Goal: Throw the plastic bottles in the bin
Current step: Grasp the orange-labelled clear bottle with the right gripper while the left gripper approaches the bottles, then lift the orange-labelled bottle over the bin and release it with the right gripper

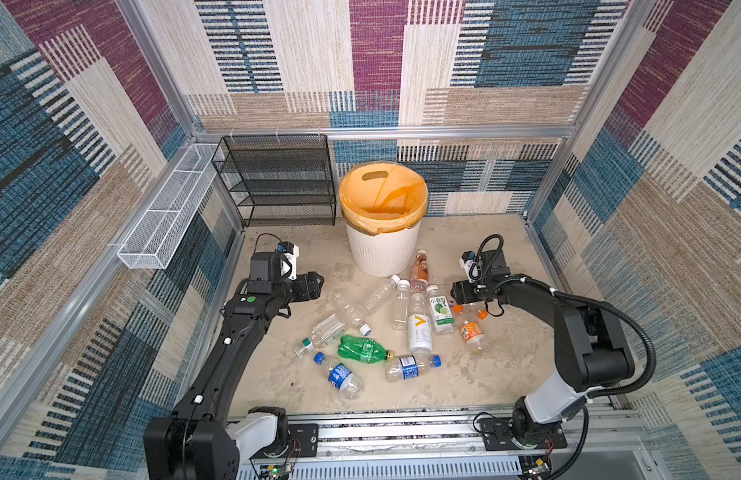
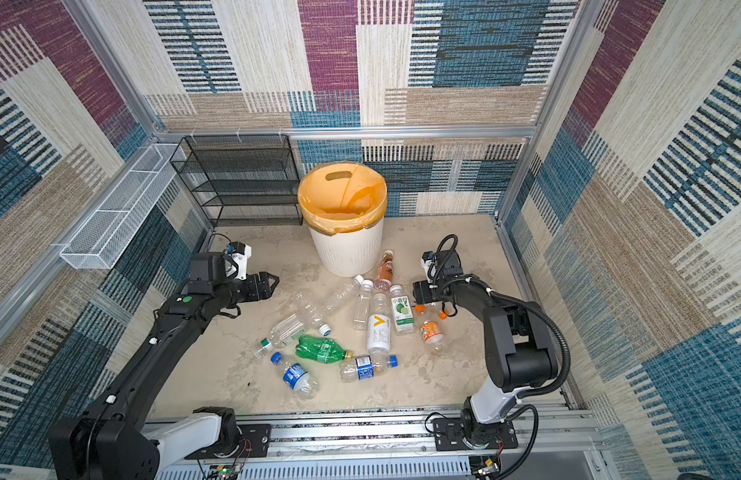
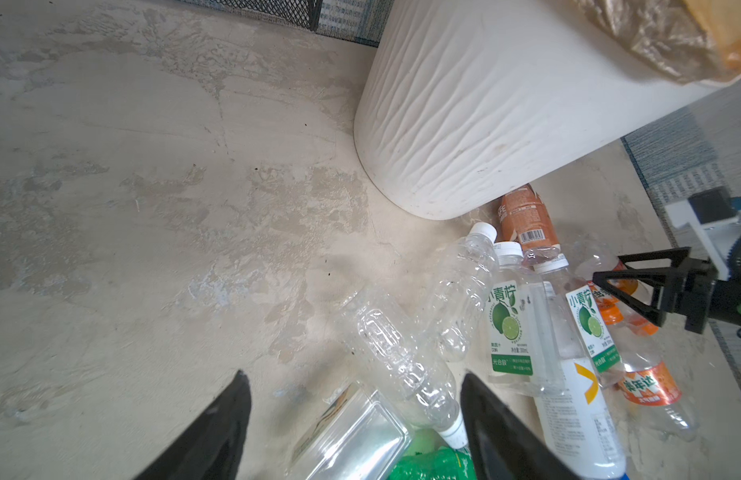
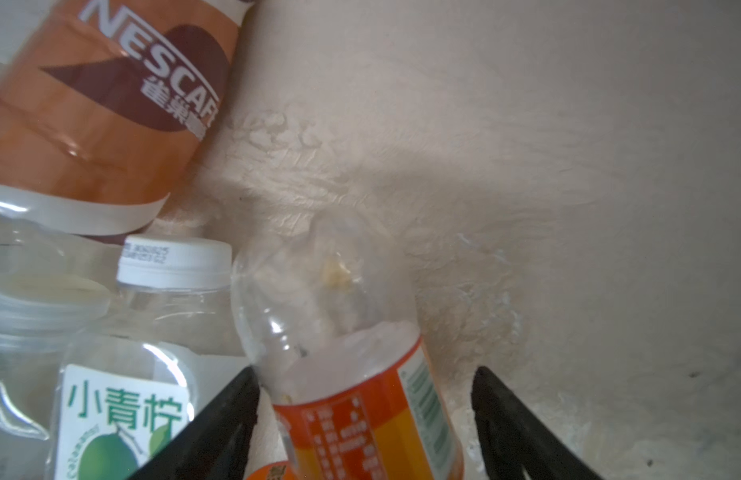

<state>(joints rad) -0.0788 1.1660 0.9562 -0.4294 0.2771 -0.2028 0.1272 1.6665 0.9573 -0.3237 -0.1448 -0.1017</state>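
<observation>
Far left: white wire basket [image 1: 165, 216] on the wall rail, black mesh shelf rack [image 1: 277, 183] in the back corner, neither part of the job. Left gripper [image 1: 315, 286] hovers off the floor at the left edge of the pile, jaws open, nothing in them. The left wrist view shows a clear ribbed bottle [image 3: 402, 357] lying under the gap, likely its next pick. The plastic bottles [image 1: 420, 328] all lie on their sides on the mottled beige floor [image 1: 464, 386], bunched in front of the bin [image 1: 381, 249]. None visibly inside it, so barely begun by my read. Mostly thin clear plastic, ribbed and dented; one crumpled green bottle [image 1: 362, 349], two blue-label ones, a white sleeve with a yellow V, lime labels, a brown Nescafé bottle [image 4: 98, 112] right by the bin's foot. Bin is round, white, ribbed, tapered, with a translucent orange liner folded over the rim; its wide central mouth should suit either arm. Right gripper [image 4: 366, 372] is down at the floor, jaws open astride an orange-label bottle [image 4: 327, 316]: one finger at its wall, gap at the other, not clamped yet. Slick round wall, so expect squash or roll on closing.
</observation>
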